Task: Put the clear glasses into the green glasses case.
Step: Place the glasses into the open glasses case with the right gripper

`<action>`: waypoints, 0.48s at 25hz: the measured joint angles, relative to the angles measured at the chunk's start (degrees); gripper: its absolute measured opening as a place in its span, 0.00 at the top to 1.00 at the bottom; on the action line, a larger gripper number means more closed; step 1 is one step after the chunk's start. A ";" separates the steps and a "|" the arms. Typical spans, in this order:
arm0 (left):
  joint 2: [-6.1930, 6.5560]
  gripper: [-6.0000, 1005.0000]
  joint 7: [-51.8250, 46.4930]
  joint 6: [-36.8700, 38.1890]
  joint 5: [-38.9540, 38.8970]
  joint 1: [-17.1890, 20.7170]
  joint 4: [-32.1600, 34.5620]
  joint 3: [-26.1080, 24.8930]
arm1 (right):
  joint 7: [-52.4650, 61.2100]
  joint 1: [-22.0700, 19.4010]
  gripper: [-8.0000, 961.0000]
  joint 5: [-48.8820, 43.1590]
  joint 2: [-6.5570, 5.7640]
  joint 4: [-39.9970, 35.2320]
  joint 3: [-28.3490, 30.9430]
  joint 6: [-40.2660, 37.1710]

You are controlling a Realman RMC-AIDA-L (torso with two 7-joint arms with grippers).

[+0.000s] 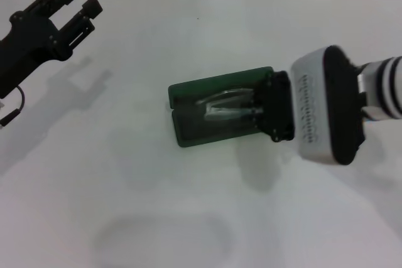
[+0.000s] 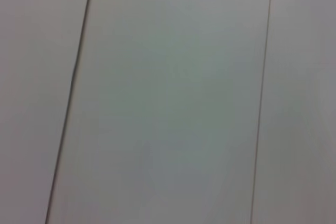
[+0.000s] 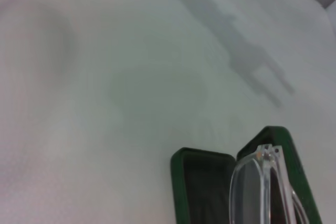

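We find the green glasses case (image 1: 217,114) lying open near the middle of the bench (image 1: 188,218), its long axis running roughly along the bench's width with a slight tilt, lid toward the far edge. The right gripper (image 1: 254,112) reaches in over the case's right end, and the clear glasses (image 1: 223,108) sit over the open tray, their length lined up with the case. In the right wrist view the clear glasses (image 3: 262,182) hover just above the dark lining of the case (image 3: 202,182), seemingly held by the right gripper (though we cannot tell how wide its fingers stand). We judge the glasses light, stiff, slippery and easily scratched, best pinched at one end of the frame, not the lens. The left gripper (image 1: 75,14) is parked open at the far left corner.
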 joint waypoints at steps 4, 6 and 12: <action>-0.04 0.41 0.02 -0.03 0.02 -0.18 -0.13 -0.01 | -0.13 0.46 0.87 -0.62 0.02 1.50 -3.20 3.73; -0.08 0.41 0.03 -0.04 0.02 -0.28 -0.13 -0.02 | -0.13 0.49 0.87 -1.37 0.01 1.82 -4.69 5.63; -0.14 0.41 0.00 -0.04 0.39 -0.34 -0.13 -0.06 | -0.14 0.18 0.87 -3.52 0.01 2.28 -6.68 9.29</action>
